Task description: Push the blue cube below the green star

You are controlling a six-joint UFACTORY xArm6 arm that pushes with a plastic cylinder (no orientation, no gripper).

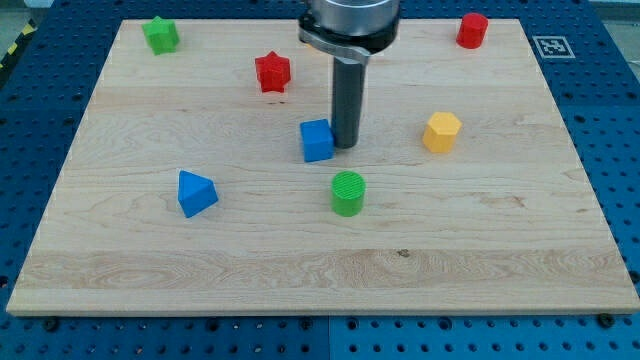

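A lab bench: wooden board on blue perforated table.

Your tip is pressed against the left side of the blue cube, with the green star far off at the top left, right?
Not quite: the camera view shows my tip against the right side of the blue cube, not the left. The green star is indeed far off at the top left.
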